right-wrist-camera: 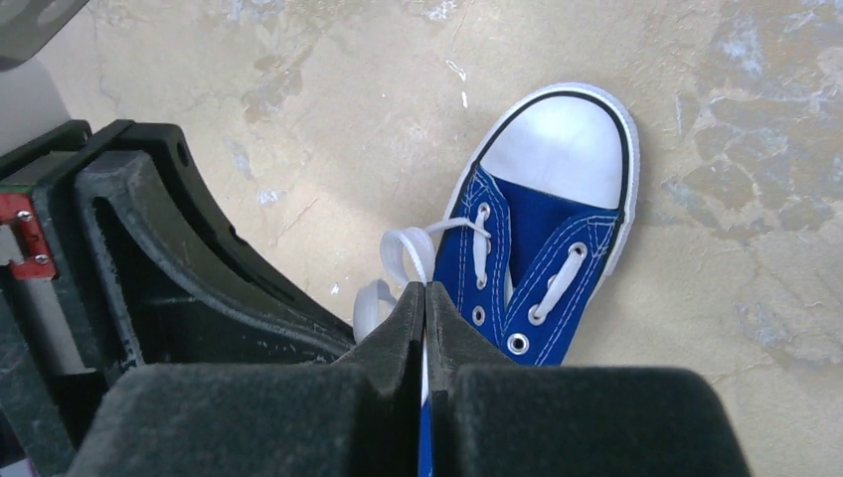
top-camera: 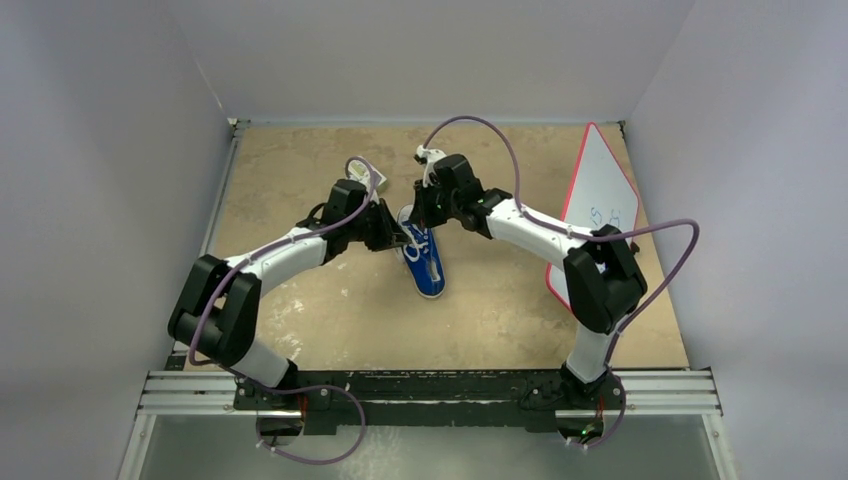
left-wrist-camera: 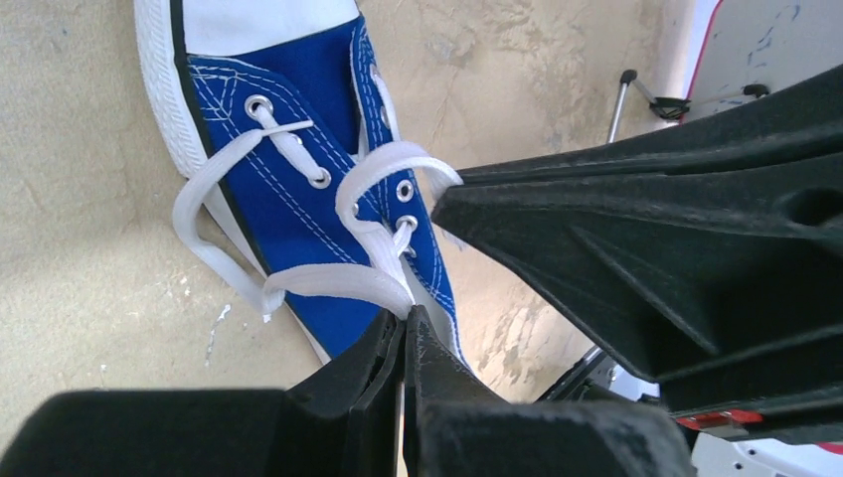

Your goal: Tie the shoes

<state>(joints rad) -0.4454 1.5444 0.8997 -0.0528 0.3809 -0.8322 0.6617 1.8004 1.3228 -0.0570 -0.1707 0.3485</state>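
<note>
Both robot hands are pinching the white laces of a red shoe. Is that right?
Not quite. The shoe is blue, not red, as the right wrist view shows plainly. The rest is right: the left gripper and the right gripper each pinch its white laces.

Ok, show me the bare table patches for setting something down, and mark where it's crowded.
Free: far-left corner, between left wall and left arm; near middle, between that arm and the right arm, nearer than the sneaker. Crowded: centre, where left pincer and right pincer are shut on the laces; right side, taken by the white board.
</note>
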